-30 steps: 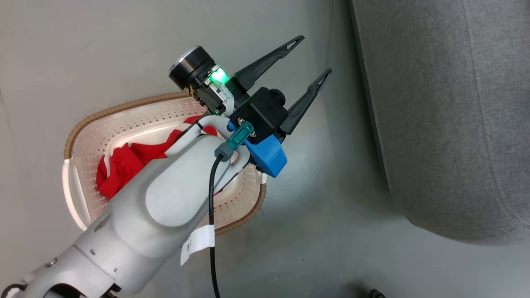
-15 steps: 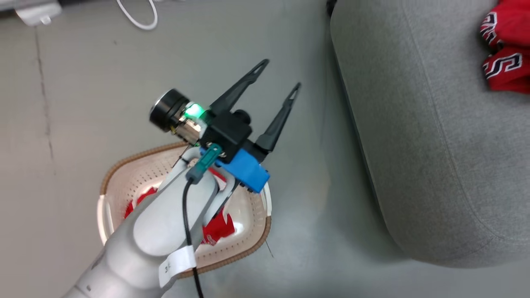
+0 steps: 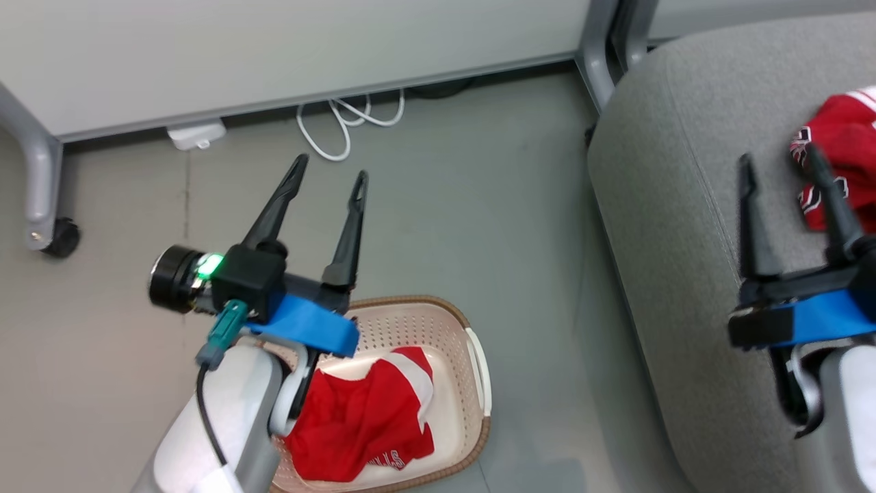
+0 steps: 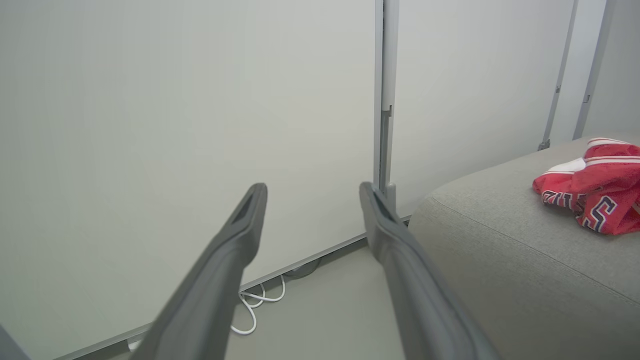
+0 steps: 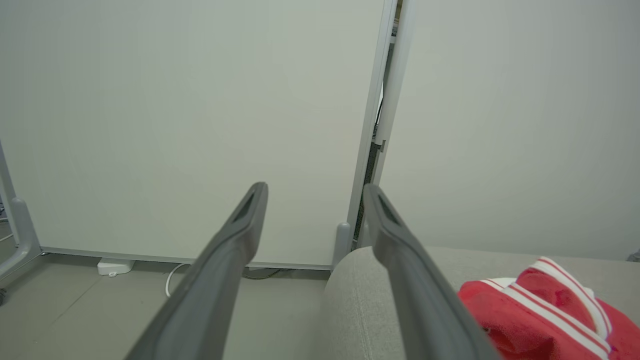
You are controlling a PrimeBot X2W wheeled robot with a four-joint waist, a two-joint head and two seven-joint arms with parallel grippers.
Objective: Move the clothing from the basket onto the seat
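A red garment (image 3: 363,418) with white trim lies crumpled in the cream basket (image 3: 472,383) on the floor at the bottom of the head view. My left gripper (image 3: 328,178) hovers open above the basket's far side, fingers pointing toward the wall, nothing between them. Another red garment (image 3: 838,147) with lettering rests on the grey seat (image 3: 671,226) at the right, also seen as a red garment (image 4: 595,185) on the seat (image 4: 500,250) from the left wrist. My right gripper (image 3: 780,161) stands open over the seat, just left of that garment (image 5: 540,310).
A white partition wall (image 3: 274,48) with grey legs and a caster (image 3: 61,236) runs along the back. A white cable (image 3: 349,123) and a power adapter (image 3: 195,133) lie on the floor beneath it. Grey floor (image 3: 479,226) separates basket and seat.
The head camera has tilted up and turned, so the wall and the right gripper have come into view. The left gripper has risen off the basket and stays open.
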